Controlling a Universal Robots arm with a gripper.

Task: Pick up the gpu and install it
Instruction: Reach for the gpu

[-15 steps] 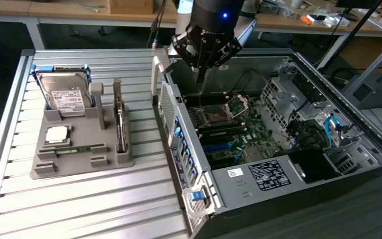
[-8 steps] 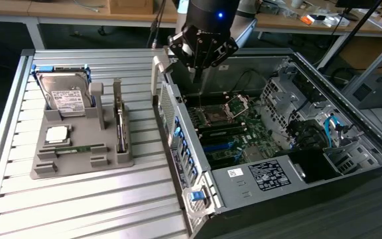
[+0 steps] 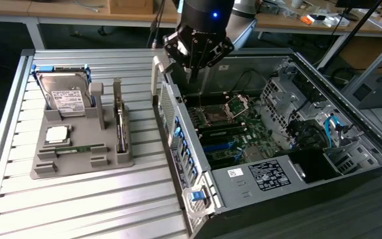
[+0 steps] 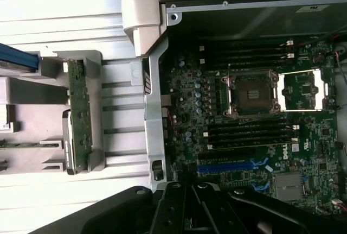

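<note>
On the exterior view's left, a slatted metal table point(image 3: 98, 199) carries a grey holder point(image 3: 78, 164). A hard drive point(image 3: 63, 94) stands propped in its back corner. In front of that lie a square processor chip point(image 3: 57, 133) and a narrow green memory stick point(image 3: 78, 148). Along the holder's right side the gpu point(image 3: 119, 122) stands on edge in its slot, and nothing touches it. Further right, the gripper point(image 3: 192, 75) hangs above the left wall of the open computer case point(image 3: 257, 174). Its jaws are pressed together to a narrow point and hold nothing, and it is clear of the gpu. Inside the case lies the green motherboard point(image 3: 234, 134), with its empty processor socket point(image 4: 254, 94) and a blue expansion slot point(image 4: 227, 165). Drive bays and blue cables fill the case's right end.
</note>
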